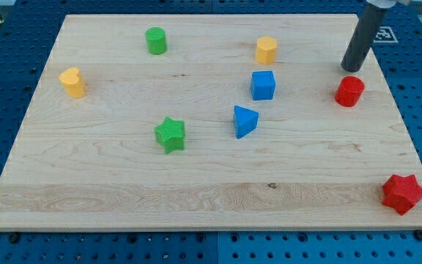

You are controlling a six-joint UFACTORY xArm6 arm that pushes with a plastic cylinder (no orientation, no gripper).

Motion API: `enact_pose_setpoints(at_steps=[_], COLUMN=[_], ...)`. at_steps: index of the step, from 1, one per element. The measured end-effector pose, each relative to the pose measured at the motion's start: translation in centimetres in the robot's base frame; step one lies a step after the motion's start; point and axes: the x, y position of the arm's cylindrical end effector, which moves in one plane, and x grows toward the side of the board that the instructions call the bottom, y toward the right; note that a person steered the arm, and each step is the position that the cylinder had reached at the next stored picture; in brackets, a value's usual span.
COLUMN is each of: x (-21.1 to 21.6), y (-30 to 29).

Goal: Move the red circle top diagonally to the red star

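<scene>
The red circle (pixel 349 91) stands on the wooden board at the view's right, upper part. The red star (pixel 403 193) lies at the board's bottom right corner, well below the circle and a little to its right. My tip (pixel 351 69) rests on the board just above the red circle, very close to its top edge; I cannot tell whether it touches. The dark rod rises from there to the view's top right.
A blue cube (pixel 263 85) and a blue triangle (pixel 245 121) sit near the middle. A yellow hexagon (pixel 266 50) is above them. A green star (pixel 170 135), a green cylinder (pixel 155 40) and a yellow heart (pixel 72 82) are on the left half. The board's right edge (pixel 405 110) is close to the circle.
</scene>
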Motion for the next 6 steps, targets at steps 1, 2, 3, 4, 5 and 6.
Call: enact_pose_setpoints(at_steps=[1,2,3,4,5,6], x=[1.0,1.1,1.1,2.7,3.9,4.4], y=[-1.8,-3.3,-2.0,-1.3,-1.5,-1.5])
